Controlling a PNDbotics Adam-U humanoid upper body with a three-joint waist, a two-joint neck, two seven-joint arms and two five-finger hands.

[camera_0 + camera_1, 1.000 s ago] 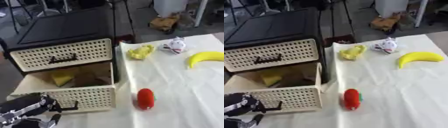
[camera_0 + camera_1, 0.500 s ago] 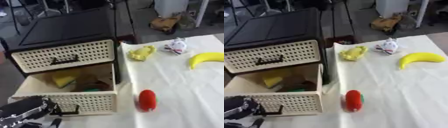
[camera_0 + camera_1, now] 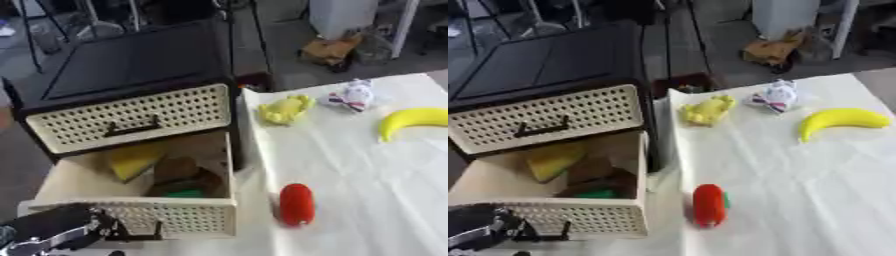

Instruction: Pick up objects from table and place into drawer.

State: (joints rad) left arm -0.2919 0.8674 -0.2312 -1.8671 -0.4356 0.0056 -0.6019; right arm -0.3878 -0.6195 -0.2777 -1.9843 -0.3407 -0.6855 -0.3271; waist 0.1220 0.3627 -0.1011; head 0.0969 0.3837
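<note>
At the lower left corner, the left hand (image 3: 54,234) sat at the drawer (image 3: 131,220) handle; whether it was curled I could not tell. Right of it lay the red thing (image 3: 297,204). Pulling further might tip the drawer out. It had slid further open than before.

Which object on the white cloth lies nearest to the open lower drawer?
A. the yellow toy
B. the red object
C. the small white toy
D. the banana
B: the red object lies on the cloth just to the right of the open drawer front, while the banana, the small white toy and the yellow toy lie farther back on the table.
</note>
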